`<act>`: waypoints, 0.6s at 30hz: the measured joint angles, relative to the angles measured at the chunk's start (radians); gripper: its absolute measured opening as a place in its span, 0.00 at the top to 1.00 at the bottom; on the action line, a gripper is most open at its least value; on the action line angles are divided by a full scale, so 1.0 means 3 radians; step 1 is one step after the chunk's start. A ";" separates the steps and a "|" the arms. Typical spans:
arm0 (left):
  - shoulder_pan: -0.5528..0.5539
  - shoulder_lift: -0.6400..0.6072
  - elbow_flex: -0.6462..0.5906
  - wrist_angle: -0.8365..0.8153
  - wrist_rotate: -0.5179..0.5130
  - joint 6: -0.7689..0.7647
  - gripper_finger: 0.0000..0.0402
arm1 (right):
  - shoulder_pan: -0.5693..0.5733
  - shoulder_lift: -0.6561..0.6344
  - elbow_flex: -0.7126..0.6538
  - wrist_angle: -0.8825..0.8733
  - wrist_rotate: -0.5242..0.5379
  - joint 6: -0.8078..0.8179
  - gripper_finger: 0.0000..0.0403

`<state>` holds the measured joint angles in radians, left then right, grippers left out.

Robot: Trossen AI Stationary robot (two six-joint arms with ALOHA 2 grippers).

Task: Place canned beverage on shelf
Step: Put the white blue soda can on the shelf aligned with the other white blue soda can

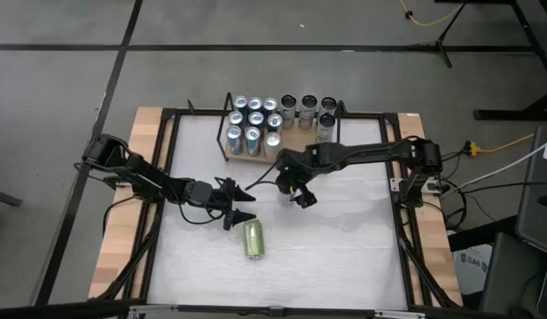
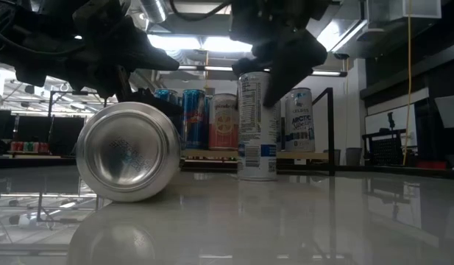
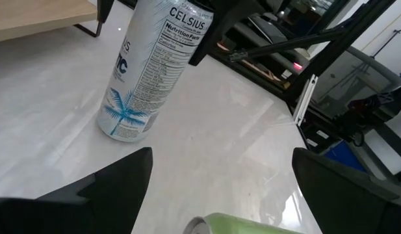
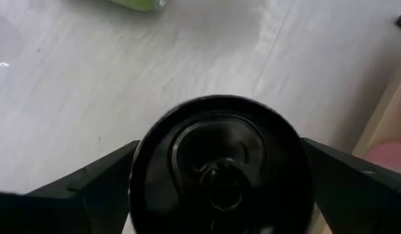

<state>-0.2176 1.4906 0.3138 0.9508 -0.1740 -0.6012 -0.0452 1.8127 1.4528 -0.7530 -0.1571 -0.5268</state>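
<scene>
A tall white Celsius can (image 3: 148, 71) stands upright on the white table, in front of the shelf (image 1: 295, 142). The shelf's wooden board holds several upright cans (image 1: 255, 124). My right gripper (image 4: 219, 188) hangs open over the white can, pointing steeply down. Its fingers (image 4: 96, 182) stand on either side of the can's black top (image 4: 219, 156); no touch shows. A green can (image 1: 254, 239) lies on its side nearer the front, its silver end (image 2: 127, 151) facing the low view. My left gripper (image 1: 242, 206) waits open just behind it, holding nothing.
The shelf's black wire end frame (image 2: 331, 125) rises at the right of the can row. A black metal frame (image 1: 171, 177) borders the table, with wooden strips (image 1: 140, 159) outside it. Bare white table (image 1: 344, 239) lies to the right of the green can.
</scene>
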 joint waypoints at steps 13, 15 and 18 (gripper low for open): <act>0.0000 0.0001 0.0000 -0.0003 -0.0001 0.0002 0.09 | 0.0001 0.0016 0.0000 0.0026 -0.0054 0.0021 0.27; 0.0000 0.0001 0.0000 -0.0001 -0.0001 0.0002 0.09 | 0.0001 0.0015 0.0000 0.0026 -0.0059 0.0035 0.33; 0.0000 0.0001 0.0000 -0.0002 0.0000 0.0002 0.09 | 0.0000 0.0014 0.0001 0.0029 -0.0034 0.0202 0.39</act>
<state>-0.2176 1.4910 0.3138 0.9502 -0.1739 -0.6005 -0.0452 1.8168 1.4531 -0.7442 -0.1672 -0.4662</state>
